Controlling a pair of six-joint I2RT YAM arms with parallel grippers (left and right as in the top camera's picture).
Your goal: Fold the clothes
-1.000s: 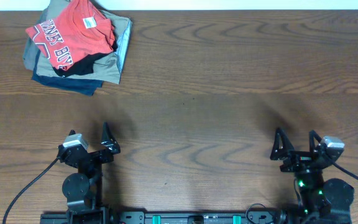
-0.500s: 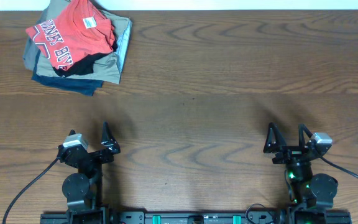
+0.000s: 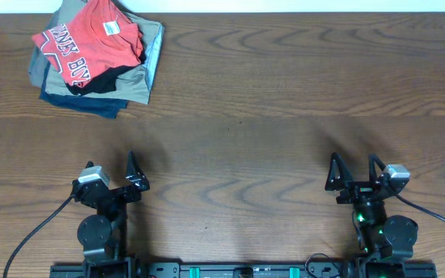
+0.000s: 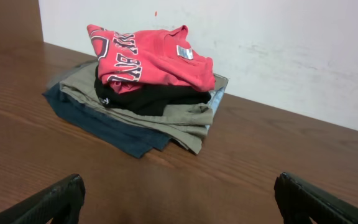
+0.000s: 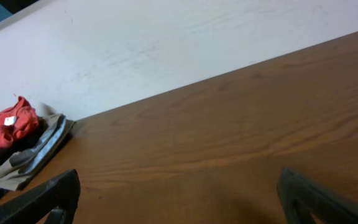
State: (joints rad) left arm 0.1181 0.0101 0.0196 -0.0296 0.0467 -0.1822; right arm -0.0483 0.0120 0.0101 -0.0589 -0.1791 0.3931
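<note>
Left gripper (image 3: 111, 164) is raised at the near edge of the table (image 3: 269, 116), fingers (image 4: 55, 200) spread wide and released, with nothing between them but bare wood. Right gripper (image 3: 353, 161) is the same: fingers (image 5: 45, 196) fully apart, empty, tips over bare wood. The two grippers are well apart from each other, both pointing toward the far edge. The red T-shirt (image 3: 87, 46) lies well ahead of the left fingers and a little to their left, touching neither gripper. From the right fingers it is far ahead and far off to the left, showing only at the left margin of the right wrist view. The shirt is loosely bunched rather than flat, lettering (image 3: 66, 55) facing up and the white neck tag (image 3: 110, 29) showing on top. It is the top layer of a stack. Under it is a black garment (image 3: 108, 78), then a khaki one (image 3: 134, 86) with a light blue edge (image 3: 155, 55) showing at the side nearer the right fingers, and a navy one (image 3: 91, 104) at the bottom, touching the wood. The stack sits near the far edge, close under the white wall (image 4: 291, 50), which runs beyond both pairs of fingers.
</note>
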